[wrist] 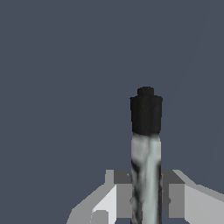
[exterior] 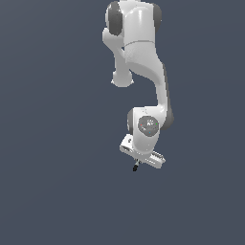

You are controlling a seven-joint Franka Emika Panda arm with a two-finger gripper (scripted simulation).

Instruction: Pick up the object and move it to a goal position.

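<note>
The gripper (exterior: pixel 138 162) was clamped on the stick (exterior: pixel 136 167), its two fingers (wrist: pixel 124 199) pressed against the shaft from either side in the wrist view. In the exterior view the stick hung just under the hand, black tip lowest, against a flat grey-blue field; whether it was clear of the ground could not be told, since no shadow or surface edge showed. The step in hand looked like the carry to the goal, and no goal marker was visible in either view. To do it well, the grip would best stay firm and the wrist level, because the fingers held only the upper shaft and most of the length stuck out beyond them; a quick swing or twist could let so thin a piece pivot or slip between the pads. A smooth, unhurried move seemed wisest. The stick itself had a mottled grey shaft, pale and streaked, ending in a blocky black cap with a small nub on its end, and ran straight out from the fingers.
</note>
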